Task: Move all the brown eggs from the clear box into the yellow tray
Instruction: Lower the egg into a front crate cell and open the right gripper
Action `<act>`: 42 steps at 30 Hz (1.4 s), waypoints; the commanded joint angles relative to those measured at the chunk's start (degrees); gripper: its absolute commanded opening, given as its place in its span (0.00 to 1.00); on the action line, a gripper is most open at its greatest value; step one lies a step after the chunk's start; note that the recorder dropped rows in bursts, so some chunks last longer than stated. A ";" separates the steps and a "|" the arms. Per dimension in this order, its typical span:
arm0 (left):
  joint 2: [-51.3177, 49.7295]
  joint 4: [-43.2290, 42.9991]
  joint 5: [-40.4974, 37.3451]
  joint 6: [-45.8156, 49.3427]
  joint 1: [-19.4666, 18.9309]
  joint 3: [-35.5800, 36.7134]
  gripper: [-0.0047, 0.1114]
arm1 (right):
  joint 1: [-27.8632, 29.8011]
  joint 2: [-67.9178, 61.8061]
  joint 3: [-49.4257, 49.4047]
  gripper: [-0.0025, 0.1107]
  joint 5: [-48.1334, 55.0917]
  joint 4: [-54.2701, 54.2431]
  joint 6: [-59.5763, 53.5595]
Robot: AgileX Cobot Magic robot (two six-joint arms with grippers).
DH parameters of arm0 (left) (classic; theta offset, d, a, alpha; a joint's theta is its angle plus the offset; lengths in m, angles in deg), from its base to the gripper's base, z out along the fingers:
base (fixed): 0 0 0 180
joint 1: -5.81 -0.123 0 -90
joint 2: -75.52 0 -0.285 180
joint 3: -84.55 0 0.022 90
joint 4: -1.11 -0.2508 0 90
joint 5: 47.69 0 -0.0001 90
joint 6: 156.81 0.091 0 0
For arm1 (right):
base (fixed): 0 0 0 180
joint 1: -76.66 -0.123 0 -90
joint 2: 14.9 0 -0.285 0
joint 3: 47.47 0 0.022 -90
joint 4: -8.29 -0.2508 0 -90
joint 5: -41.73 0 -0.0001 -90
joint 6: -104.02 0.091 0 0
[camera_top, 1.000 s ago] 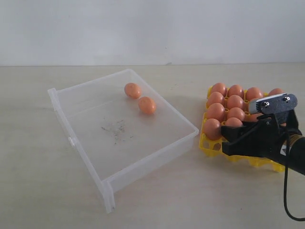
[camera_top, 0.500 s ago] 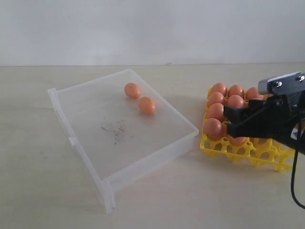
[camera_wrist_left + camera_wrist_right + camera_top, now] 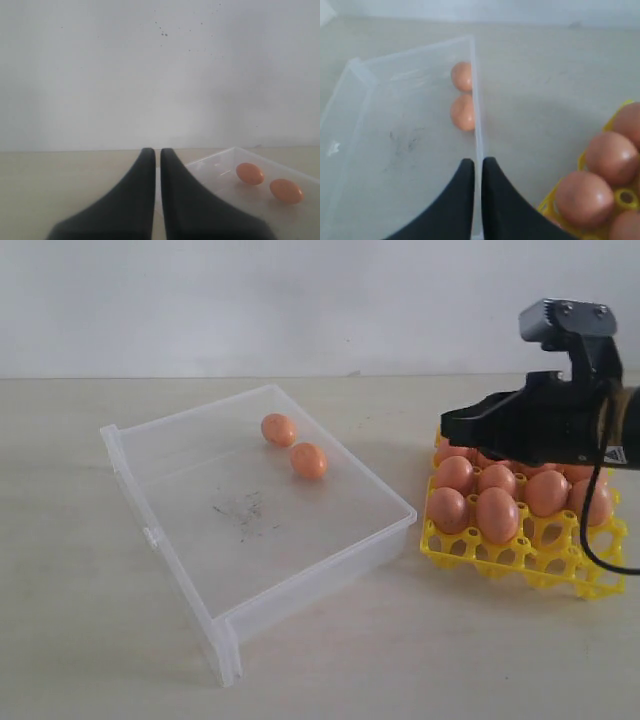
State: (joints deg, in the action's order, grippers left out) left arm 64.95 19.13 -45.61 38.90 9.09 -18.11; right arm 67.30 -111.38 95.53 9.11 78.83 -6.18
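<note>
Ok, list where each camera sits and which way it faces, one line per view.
Exterior: off the arms, above the tabletop, facing the white wall; sees the clear box, the yellow tray and the right gripper over the tray.
Left wrist: well above the tabletop, looking level toward the wall; the shut left gripper shows.
Right wrist: high, looking down on box and tray corner; its shut fingers show.
Shared: all three show the box's two brown eggs.
</note>
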 commanded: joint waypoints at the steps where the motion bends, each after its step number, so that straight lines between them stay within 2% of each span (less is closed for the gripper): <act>1: -0.23 0.26 0.90 0.26 0.16 -0.13 0.07 | 0.79 -3.93 8.07 0.03 -0.45 29.41 34.62; 6: -0.23 0.26 0.90 0.26 0.16 -0.13 0.07 | 0.79 -4.50 4.46 0.03 -0.93 29.41 31.13; 12: -0.23 0.26 0.90 0.26 0.16 -0.13 0.07 | 0.79 -4.51 -3.95 0.03 11.76 29.41 30.47; 15: -0.23 0.26 0.90 0.26 0.16 -0.13 0.07 | 0.79 -4.51 -5.58 0.03 12.06 29.41 28.87; 19: -0.23 0.26 0.90 0.26 0.16 -0.13 0.07 | 0.79 -4.38 -5.45 0.03 10.70 29.41 27.84; 28: -0.23 0.26 0.90 0.26 0.16 -0.13 0.07 | 0.79 -0.82 -4.65 0.03 20.65 27.64 27.73; 33: -0.23 0.26 0.90 0.26 0.16 -0.13 0.07 | 0.79 -2.67 -4.05 0.03 10.21 27.64 25.55; 38: -0.23 0.26 0.90 0.26 0.16 -0.13 0.07 | 0.79 -3.79 -4.05 0.03 20.17 26.91 25.55; 42: -0.23 0.26 0.90 0.26 0.16 -0.13 0.07 | 0.79 -3.89 -4.05 0.03 20.20 26.36 25.55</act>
State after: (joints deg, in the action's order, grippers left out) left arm 64.95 19.13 -45.61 38.90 9.09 -18.11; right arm 67.95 -115.10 91.19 28.87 105.83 19.84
